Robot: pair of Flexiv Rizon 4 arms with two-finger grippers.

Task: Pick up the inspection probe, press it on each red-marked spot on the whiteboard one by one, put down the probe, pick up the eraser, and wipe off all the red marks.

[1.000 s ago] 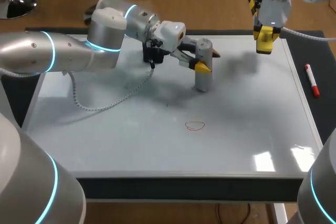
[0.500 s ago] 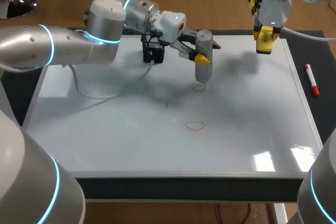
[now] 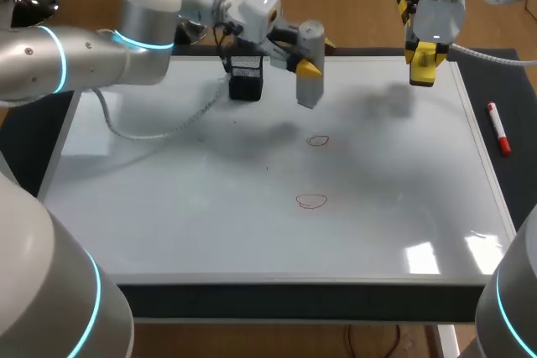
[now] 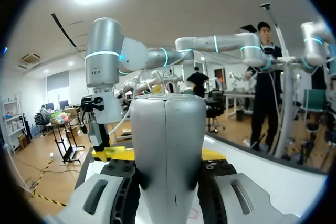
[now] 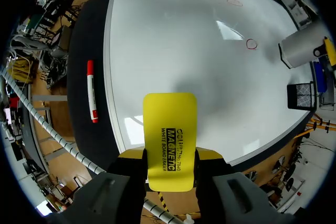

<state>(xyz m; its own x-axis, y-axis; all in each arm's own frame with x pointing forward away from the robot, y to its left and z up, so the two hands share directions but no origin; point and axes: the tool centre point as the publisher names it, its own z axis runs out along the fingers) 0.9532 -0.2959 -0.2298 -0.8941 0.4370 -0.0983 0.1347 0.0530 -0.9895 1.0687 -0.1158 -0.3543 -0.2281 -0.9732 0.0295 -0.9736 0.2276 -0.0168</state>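
Probe (image 3: 308, 94), grey, clamped in the left tool (image 3: 307, 70), hangs above the whiteboard (image 3: 210, 207); the right tool (image 5: 170, 154) grasps a yellow eraser (image 5: 169, 124) over its far right corner.

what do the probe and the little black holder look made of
Probe: smooth matte grey, probably plastic or painted metal; it has a soft sheen, and a centre seam shows in the left wrist view. Black holder: looks like wire mesh, likely metal; a fine grid shows on its walls.
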